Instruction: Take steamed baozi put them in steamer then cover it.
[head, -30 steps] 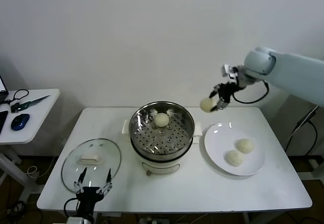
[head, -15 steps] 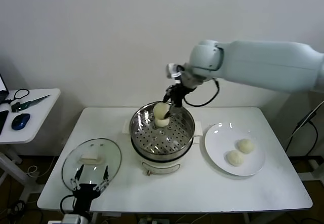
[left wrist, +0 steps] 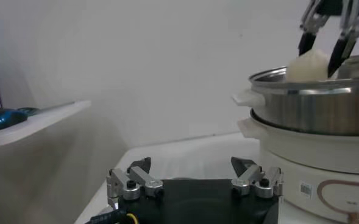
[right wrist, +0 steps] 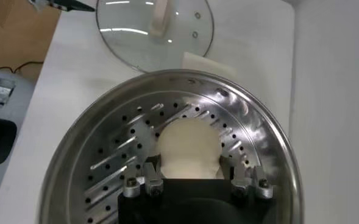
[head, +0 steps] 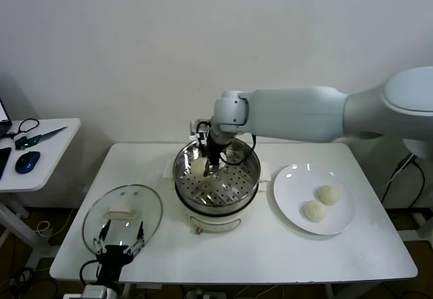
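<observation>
The steel steamer (head: pixel 220 189) stands mid-table on its cream base. My right gripper (head: pixel 207 162) reaches into it and is shut on a cream baozi (head: pixel 198 167) held low over the perforated tray, at the far-left part. In the right wrist view the fingers flank that baozi (right wrist: pixel 188 143) above the tray (right wrist: pixel 112 164). A baozi seen earlier in the pot is hidden behind the gripper. Two more baozi (head: pixel 328 194) (head: pixel 312 210) lie on the white plate (head: pixel 291 184). My left gripper (head: pixel 120 243) is open and empty at the table's front left, near the glass lid (head: pixel 122 214).
The left wrist view shows the steamer's wall (left wrist: pixel 313 106) to one side of the open left gripper (left wrist: pixel 190 163), with the held baozi (left wrist: pixel 312 64) above the rim. A side table (head: pixel 37 151) with a mouse and cables stands at the left.
My right arm carried the baozi from above the plate's side leftward over the steamer and lowered it into the pot. The left gripper stayed by the lid.
</observation>
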Robot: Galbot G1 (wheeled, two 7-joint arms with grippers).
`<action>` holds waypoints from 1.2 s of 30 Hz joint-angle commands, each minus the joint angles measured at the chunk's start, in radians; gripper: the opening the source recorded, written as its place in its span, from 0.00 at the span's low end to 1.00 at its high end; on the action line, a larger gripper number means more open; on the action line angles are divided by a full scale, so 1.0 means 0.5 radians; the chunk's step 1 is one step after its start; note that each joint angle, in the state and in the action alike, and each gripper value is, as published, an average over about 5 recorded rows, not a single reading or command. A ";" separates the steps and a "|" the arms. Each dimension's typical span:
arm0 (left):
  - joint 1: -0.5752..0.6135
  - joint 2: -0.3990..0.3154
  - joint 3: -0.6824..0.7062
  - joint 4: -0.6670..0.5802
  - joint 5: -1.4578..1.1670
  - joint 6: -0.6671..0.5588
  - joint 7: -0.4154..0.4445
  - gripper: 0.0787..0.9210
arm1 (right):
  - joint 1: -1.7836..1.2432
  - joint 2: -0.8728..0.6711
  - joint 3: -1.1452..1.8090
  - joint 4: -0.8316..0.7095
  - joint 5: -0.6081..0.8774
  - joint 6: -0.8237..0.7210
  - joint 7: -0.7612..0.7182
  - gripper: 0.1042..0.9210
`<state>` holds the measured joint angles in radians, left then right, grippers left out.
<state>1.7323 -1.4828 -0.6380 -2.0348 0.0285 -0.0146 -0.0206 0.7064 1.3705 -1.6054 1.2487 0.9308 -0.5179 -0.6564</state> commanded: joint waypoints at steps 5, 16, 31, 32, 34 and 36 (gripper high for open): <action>0.006 -0.006 -0.006 -0.006 0.003 0.001 0.000 0.88 | -0.234 0.145 0.034 -0.202 -0.084 -0.047 0.074 0.67; 0.026 -0.009 -0.008 -0.032 0.006 0.000 0.000 0.88 | 0.079 -0.066 0.037 -0.008 -0.129 0.081 -0.139 0.88; 0.026 -0.022 -0.014 -0.079 0.004 0.026 0.014 0.88 | 0.715 -1.356 -0.649 0.471 -0.526 0.582 -0.874 0.88; 0.029 -0.024 -0.014 -0.082 0.005 0.025 0.015 0.88 | 0.655 -1.415 -0.640 0.458 -0.591 0.584 -0.867 0.88; 0.038 -0.027 -0.012 -0.085 0.006 0.024 0.017 0.88 | 0.518 -1.490 -0.585 0.408 -0.705 0.583 -0.846 0.88; 0.047 -0.029 -0.010 -0.088 0.009 0.023 0.018 0.88 | 0.373 -1.531 -0.507 0.354 -0.812 0.576 -0.823 0.88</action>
<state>1.7548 -1.4980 -0.6444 -2.0776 0.0331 -0.0052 -0.0119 0.9338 0.8425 -1.8155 1.3920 0.6867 -0.2877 -0.9898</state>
